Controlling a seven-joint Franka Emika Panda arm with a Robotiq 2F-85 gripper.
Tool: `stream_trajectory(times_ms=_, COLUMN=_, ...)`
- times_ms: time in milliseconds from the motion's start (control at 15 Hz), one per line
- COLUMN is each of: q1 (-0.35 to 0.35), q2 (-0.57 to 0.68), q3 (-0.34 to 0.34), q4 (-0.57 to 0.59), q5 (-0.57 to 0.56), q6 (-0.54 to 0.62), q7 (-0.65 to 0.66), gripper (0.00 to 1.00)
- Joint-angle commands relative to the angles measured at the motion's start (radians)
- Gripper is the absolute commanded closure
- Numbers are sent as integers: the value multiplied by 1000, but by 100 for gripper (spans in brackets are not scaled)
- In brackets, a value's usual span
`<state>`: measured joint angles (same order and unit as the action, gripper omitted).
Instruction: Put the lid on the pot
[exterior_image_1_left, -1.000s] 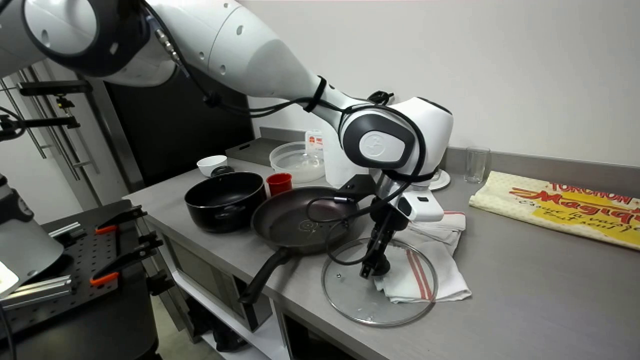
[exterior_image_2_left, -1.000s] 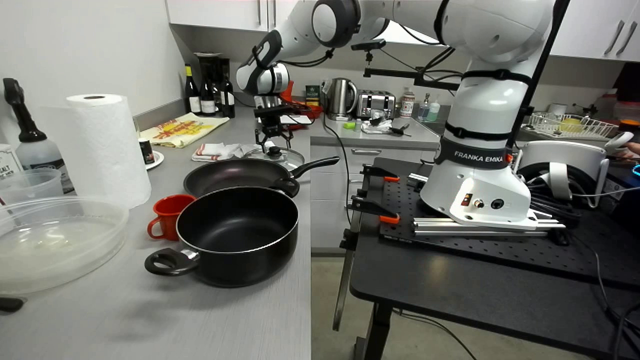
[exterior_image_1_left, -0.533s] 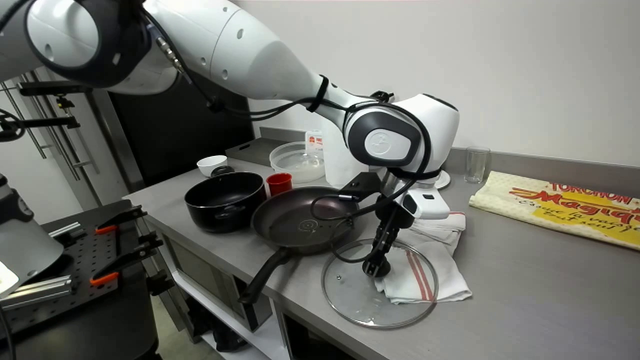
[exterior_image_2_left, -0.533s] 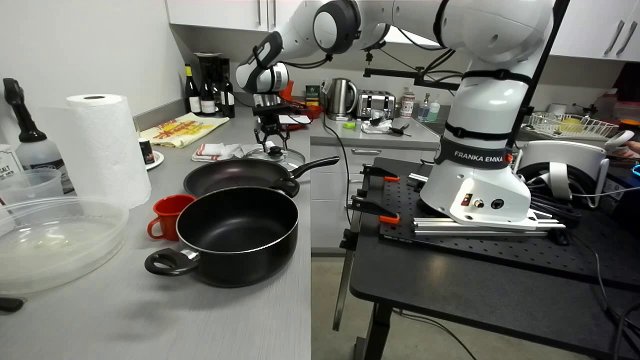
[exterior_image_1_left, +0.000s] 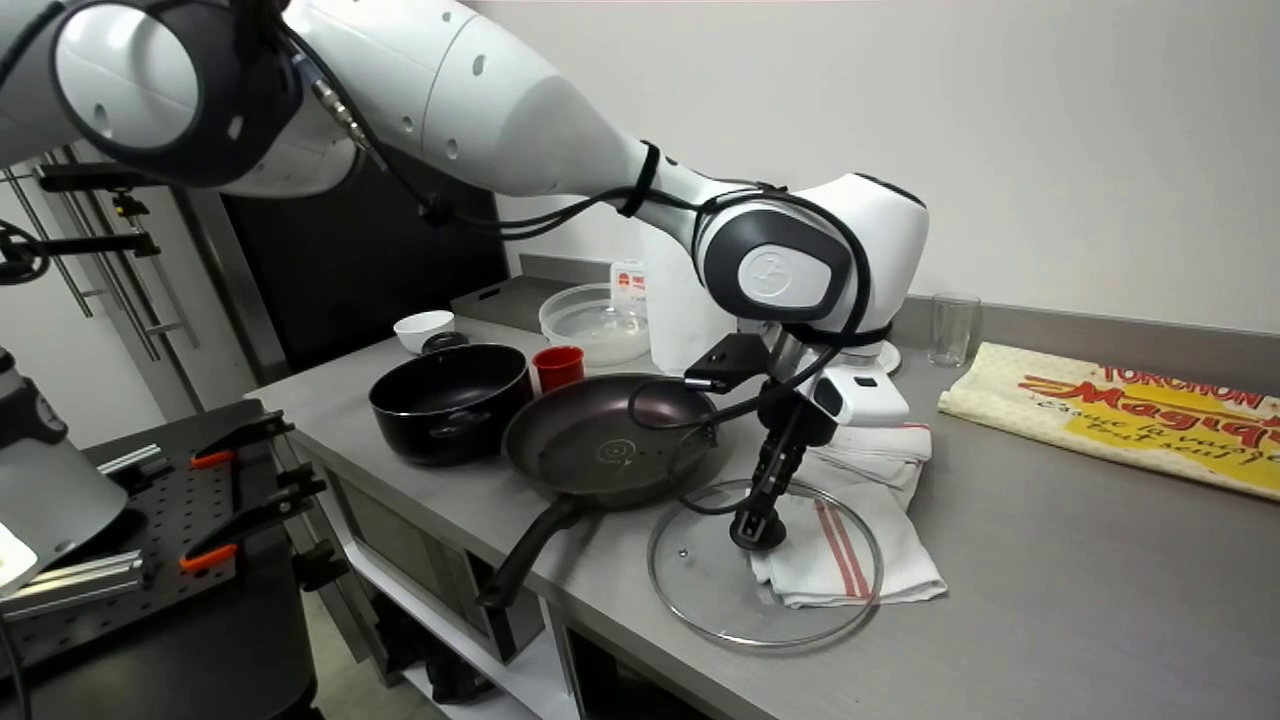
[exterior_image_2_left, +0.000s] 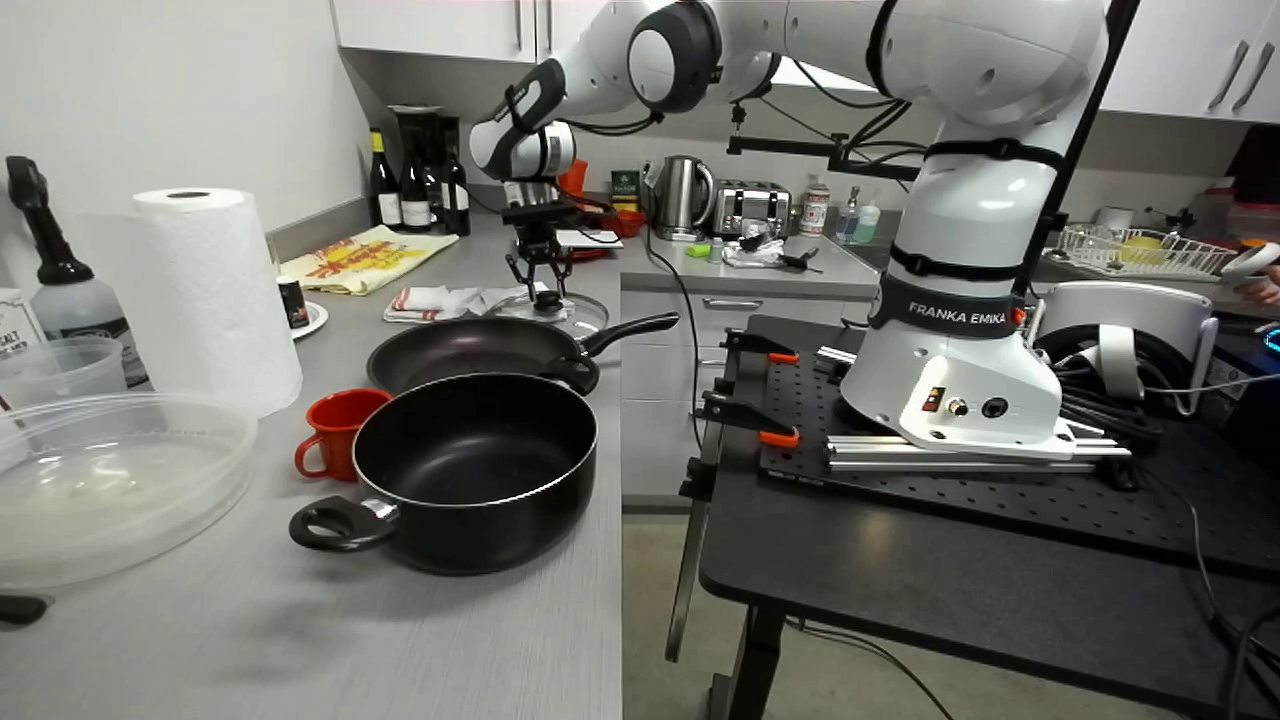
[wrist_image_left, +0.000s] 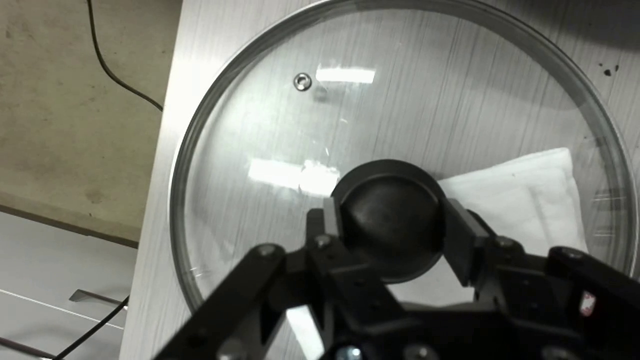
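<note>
In the wrist view the lid (wrist_image_left: 425, 100), a clear glass disc with a metal rim, spreads beneath my gripper (wrist_image_left: 392, 220). Its black knob (wrist_image_left: 387, 200) sits between my finger pads, which press on it from both sides. An exterior view shows the lid (exterior_image_1_left: 715, 595) at the counter's front edge, partly over a striped towel; whether it touches the counter I cannot tell. My gripper (exterior_image_1_left: 757, 528) points down at its centre. The pot (exterior_image_2_left: 490, 530), black with short handles, stands uncovered on the counter, farther along past the frying pan; both exterior views show it.
Between lid and pot lies the black frying pan (exterior_image_1_left: 600, 440), its long handle jutting over the counter edge. A red cup (exterior_image_2_left: 335, 425) stands beside the pot, with a paper towel roll (exterior_image_2_left: 215, 300) and a clear plastic container (exterior_image_2_left: 120, 480) near the wall. The towel (exterior_image_1_left: 890, 460) lies partly under the lid.
My gripper's fingers have come together onto the knob. In an exterior view the lid has shifted slightly right and up, and the towel a little right. The pot and pan stay put.
</note>
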<state>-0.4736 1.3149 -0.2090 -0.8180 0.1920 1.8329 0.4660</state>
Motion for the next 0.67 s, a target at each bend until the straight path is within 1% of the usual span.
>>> stream_trajectory(times_ms=0, q1=1, q2=-9, q3=8, q4=8, q5=8, q6=-2, q7=1, gripper=75)
stream_trajectory(times_ms=600, q1=47, q2=-182, q3=2, q4=-180, q5=-7, q6=145, q7=-84, gripper=75)
